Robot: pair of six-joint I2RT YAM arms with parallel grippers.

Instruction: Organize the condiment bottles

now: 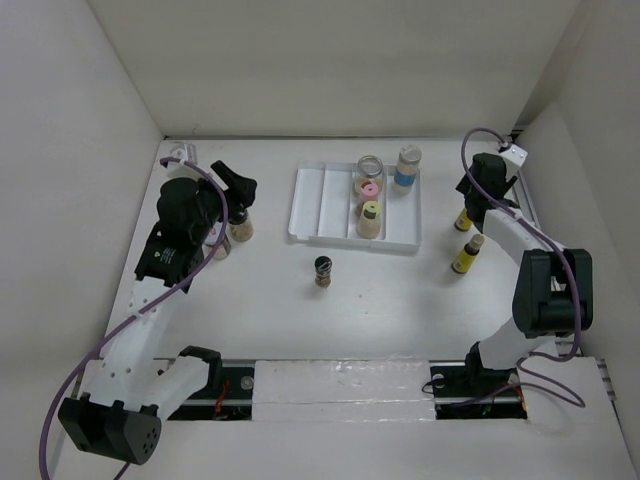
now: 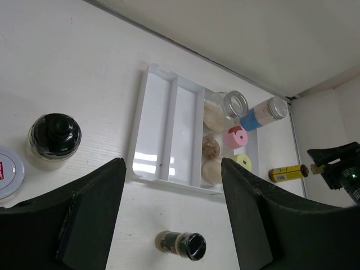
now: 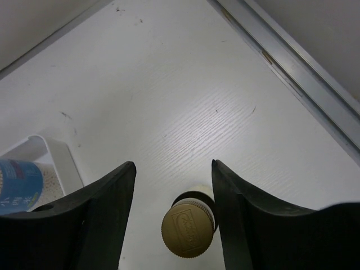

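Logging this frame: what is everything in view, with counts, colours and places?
tray: one, white, mid-table
clear jar: one, silvery rim, back of tray
pink-topped jar: one, tan, in tray
yellow-green-topped jar: one, tan, front of tray
blue-labelled bottle: one, white cap, tray's back right corner
brown bottle: one, dark cap, table before tray
dark-capped jar: one, pale contents, left of tray
yellow bottles: two, right of tray, the other under right gripper
white-lidded jar: one, red mark on lid, beside dark-capped jar
left gripper: open
right gripper: open
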